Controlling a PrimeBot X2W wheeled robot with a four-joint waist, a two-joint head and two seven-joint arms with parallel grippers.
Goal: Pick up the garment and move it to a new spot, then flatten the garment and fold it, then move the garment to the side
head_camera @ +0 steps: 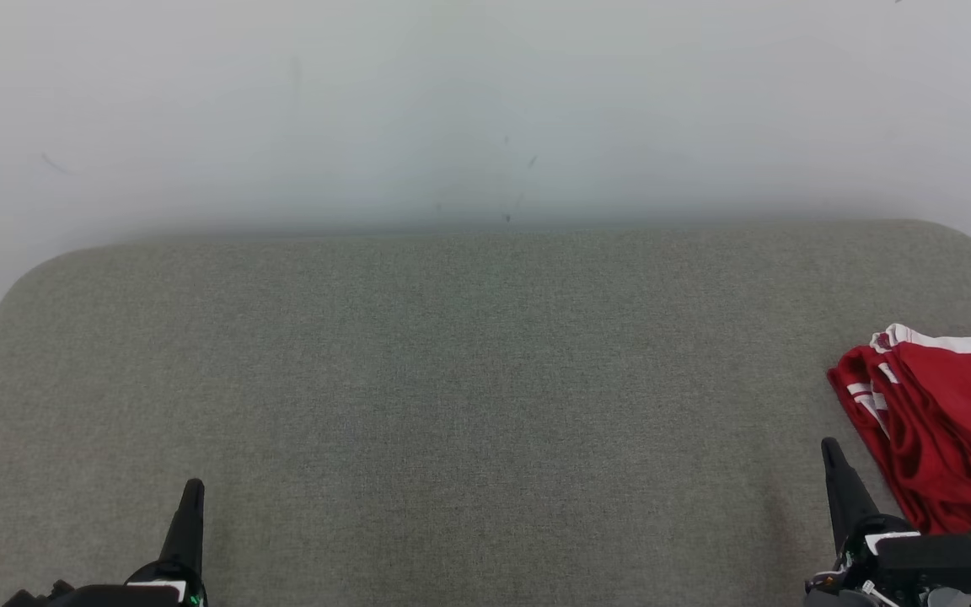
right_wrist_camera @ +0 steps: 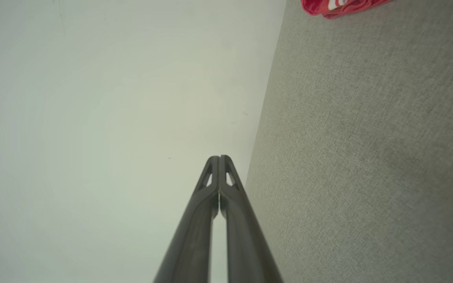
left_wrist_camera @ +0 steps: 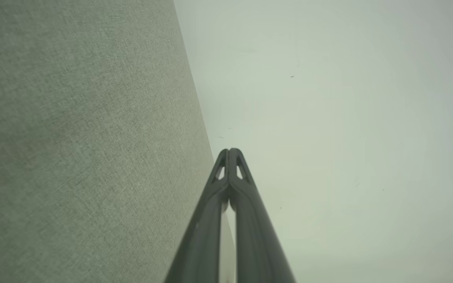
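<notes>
Garment (head_camera: pixel 945 421): red with white stripes, bunched in loose layers at the far right edge of the tabletop (head_camera: pixel 452 379), partly cut off by the frame. In the right wrist view we catch just a corner of it (right_wrist_camera: pixel 340 6) at the top.

We judge it light, soft and limp, with no stiffness to hold a shape. It looks like thin sports fabric, maybe a bit slick. It will sag and trail when lifted, and the layers may slide apart.

Where to hold, as we judge it: the white-striped edge nearest the wall looks like a hem or waistband, thicker and easier to pinch. For spreading, we'd take two corners well apart, one per arm. A pinch in the middle of the heap would likely take several layers and lift a lump.

Right jaws are together, fingers (right_wrist_camera: pixel 230 212) meeting at the tips, empty, and sit well above the tabletop just beside the garment's near left side, not touching it. Left jaws are also together and empty, fingers (left_wrist_camera: pixel 210 212) meeting at the tips, well apart from the garment at the lower left. A pale wall (head_camera: pixel 485 101) is behind.
</notes>
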